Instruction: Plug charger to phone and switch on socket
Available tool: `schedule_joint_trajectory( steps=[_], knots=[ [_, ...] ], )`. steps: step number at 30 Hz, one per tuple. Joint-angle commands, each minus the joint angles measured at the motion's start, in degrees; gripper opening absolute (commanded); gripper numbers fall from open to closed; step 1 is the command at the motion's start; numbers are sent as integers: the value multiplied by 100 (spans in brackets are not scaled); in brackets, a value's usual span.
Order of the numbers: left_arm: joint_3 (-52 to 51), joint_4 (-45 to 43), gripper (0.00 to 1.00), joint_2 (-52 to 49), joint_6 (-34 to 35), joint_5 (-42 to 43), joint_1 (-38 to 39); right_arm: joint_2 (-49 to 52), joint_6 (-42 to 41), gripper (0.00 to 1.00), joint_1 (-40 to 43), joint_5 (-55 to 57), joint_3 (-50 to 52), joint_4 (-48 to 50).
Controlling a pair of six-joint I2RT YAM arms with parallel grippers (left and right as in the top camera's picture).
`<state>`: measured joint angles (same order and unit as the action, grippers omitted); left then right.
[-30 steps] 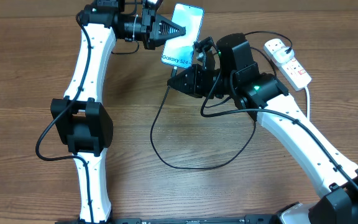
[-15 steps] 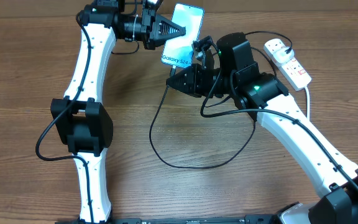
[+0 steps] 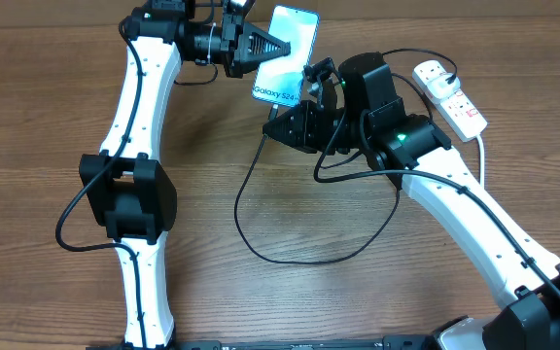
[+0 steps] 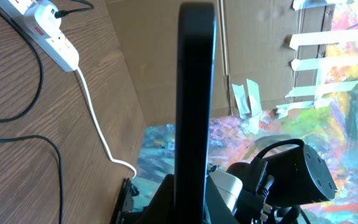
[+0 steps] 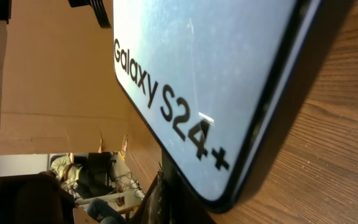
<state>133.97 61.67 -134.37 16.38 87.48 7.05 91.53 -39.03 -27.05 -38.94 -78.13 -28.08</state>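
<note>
While the left gripper [image 3: 282,49] clamps the phone [image 3: 297,34] aloft, the right gripper [image 3: 270,124] pinches the charger [image 3: 240,209] below it

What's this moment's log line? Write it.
left gripper: shut on phone, raised | right gripper: shut on charger, by phone's lower end | socket: no gripper near

The table [image 3: 27,194] was brown wood. A cardboard wall [image 4: 260,43] stood behind it. White tape strips [image 4: 312,41] sat along the edge of a bright painted picture [image 4: 353,124].
</note>
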Motion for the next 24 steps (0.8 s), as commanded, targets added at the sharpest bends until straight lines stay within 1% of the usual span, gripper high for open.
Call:
schedule_joint_trajectory(
  steps=[1,6,24],
  knots=[
    [162,-2,4,304,-50,315,26,22,-24,4,2,22,-125,55],
    [162,-24,4,304,-55,315,26,22,-22,4,2,-188,-125,101],
    [162,-20,4,304,-50,317,72,24,-22,4,2,-155,-125,184]
  ],
)
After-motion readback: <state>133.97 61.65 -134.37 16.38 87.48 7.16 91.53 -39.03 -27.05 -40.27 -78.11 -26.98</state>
